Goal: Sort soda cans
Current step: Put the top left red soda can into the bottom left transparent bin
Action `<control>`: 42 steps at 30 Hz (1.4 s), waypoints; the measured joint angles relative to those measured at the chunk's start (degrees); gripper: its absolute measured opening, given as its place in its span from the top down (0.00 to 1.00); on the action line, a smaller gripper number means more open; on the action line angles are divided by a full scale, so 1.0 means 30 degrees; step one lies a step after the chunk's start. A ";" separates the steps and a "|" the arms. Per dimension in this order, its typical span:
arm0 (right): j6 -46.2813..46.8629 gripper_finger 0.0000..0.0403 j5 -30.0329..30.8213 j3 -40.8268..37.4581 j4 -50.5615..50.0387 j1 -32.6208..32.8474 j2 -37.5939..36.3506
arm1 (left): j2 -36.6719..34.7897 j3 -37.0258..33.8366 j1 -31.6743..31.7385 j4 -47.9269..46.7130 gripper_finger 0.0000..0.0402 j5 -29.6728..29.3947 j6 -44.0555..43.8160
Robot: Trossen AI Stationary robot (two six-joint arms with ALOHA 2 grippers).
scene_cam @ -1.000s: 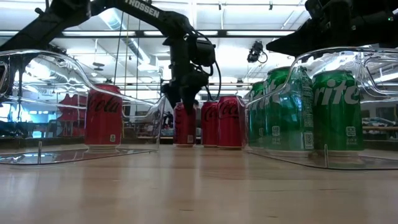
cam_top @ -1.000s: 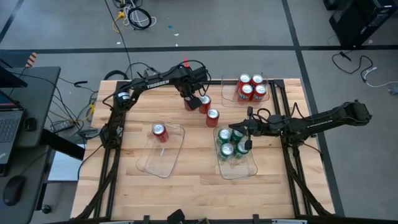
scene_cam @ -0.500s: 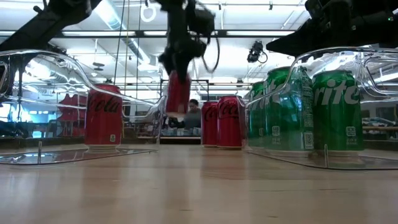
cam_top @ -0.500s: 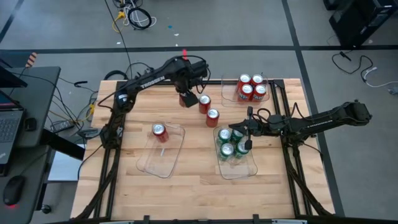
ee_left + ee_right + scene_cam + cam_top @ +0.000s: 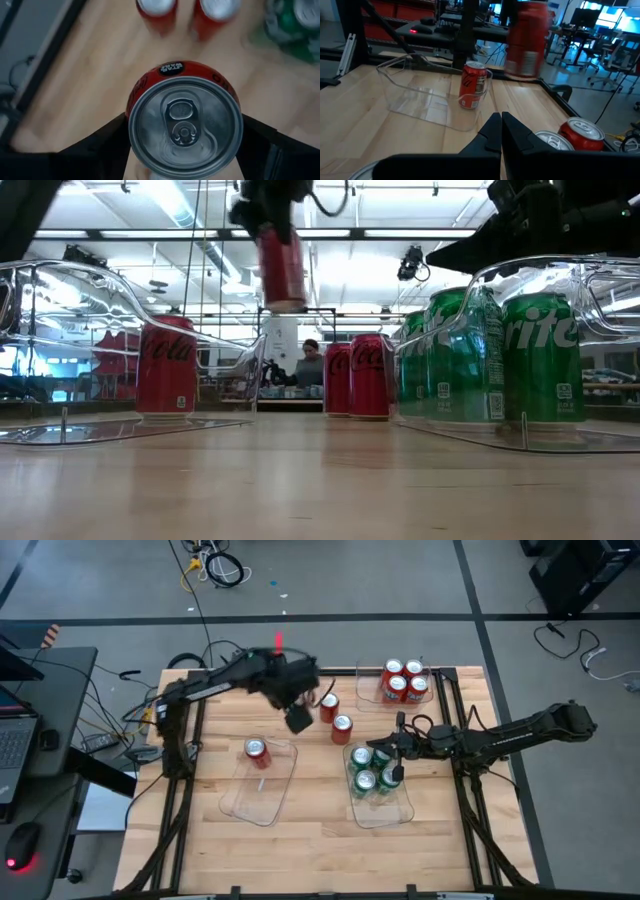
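My left gripper (image 5: 298, 718) is shut on a red soda can (image 5: 281, 268) and carries it high above the table, between the two loose red cans (image 5: 328, 705) (image 5: 342, 727) and the left clear bin (image 5: 262, 783). One red can (image 5: 257, 751) stands in that bin. Several green cans (image 5: 368, 770) stand in the near right bin, and several red cans (image 5: 403, 680) stand in the far right bin. My right gripper (image 5: 398, 750) hovers shut over the green cans' bin, touching nothing. My left gripper pinches the red can between its two fingers (image 5: 102, 145), one on each opposite side of the can's body just below the silver top (image 5: 185, 125). The fingers come from above, pointing down. The can hangs about upright, lifted clear of the table.
Bare wood lies along the table's near edge (image 5: 320, 850) and around the left bin. The two loose red cans (image 5: 355, 375) stand close together near the table's middle. A person sits in the room beyond the far edge (image 5: 311, 363).
My left gripper has closed on the red can and lifted it off the table from beside the two loose cans. It has risen high and swung toward the near edge and the left bin. The right arm has kept still.
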 joint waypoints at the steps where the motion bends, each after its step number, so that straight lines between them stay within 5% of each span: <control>1: -0.0008 1.00 0.0000 0.0000 0.0132 0.0000 0.0080 | -0.0584 -0.0861 -0.0432 0.0023 0.30 0.0015 -0.0769; 10: -0.0030 1.00 0.0000 0.0000 0.0253 0.0000 0.0114 | -0.6021 -0.8025 -0.5619 -0.0052 0.30 0.0155 -0.9866; 21: -0.0030 1.00 0.0000 0.0000 0.0579 0.0000 0.0114 | -0.7362 -1.2989 -1.1115 0.0347 0.30 0.0010 -1.9446; 42: -0.0037 1.00 0.0000 0.0000 0.0572 0.0000 0.0114 | -1.0487 -2.0522 -0.9433 0.4473 0.30 -0.0381 -1.8071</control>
